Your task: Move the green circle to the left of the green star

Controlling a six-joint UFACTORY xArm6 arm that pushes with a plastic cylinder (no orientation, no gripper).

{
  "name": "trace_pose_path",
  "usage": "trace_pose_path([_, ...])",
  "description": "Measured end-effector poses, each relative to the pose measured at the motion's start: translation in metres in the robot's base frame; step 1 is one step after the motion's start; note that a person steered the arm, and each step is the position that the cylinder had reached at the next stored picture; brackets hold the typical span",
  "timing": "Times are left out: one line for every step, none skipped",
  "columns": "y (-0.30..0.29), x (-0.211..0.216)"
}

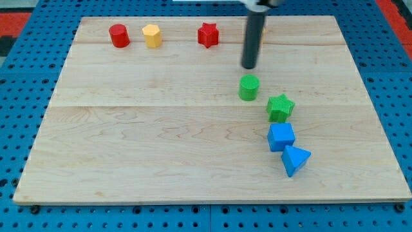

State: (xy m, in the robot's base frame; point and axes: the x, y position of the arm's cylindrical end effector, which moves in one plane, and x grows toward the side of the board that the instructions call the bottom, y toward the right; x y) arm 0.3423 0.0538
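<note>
The green circle [249, 87] is taken as the landmark: it is seen on the wooden table [161, 142], and the green star [280, 107] lies just beside it toward the view's bottom right, apart but close. The tip [249, 66] is found near the circle on the side of the view's top, not touching it. No fingers are fitted to this rod, so nothing is gripped or held; only pushing can be done. The circle is judged to sit already somewhat to the view's left of the star, yet higher, so a push toward the view's bottom seems to be called for, kept straight through the circle's middle so that it is not deflected rightward into the star. Beyond the star, a blue cube [281, 136] and a blue triangular block [295, 160] are placed further from the circle; a red cylinder [119, 35], a yellow block [152, 35] and a red star [208, 35] stand well apart toward the view's top left.
</note>
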Motion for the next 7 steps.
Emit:
trace_pose_path([0.024, 0.027])
trace_pose_path([0.078, 0.048])
trace_pose_path([0.099, 0.046])
trace_pose_path([0.062, 0.034])
trace_pose_path([0.094, 0.092])
trace_pose_path([0.101, 0.128])
trace_pose_path([0.114, 0.075])
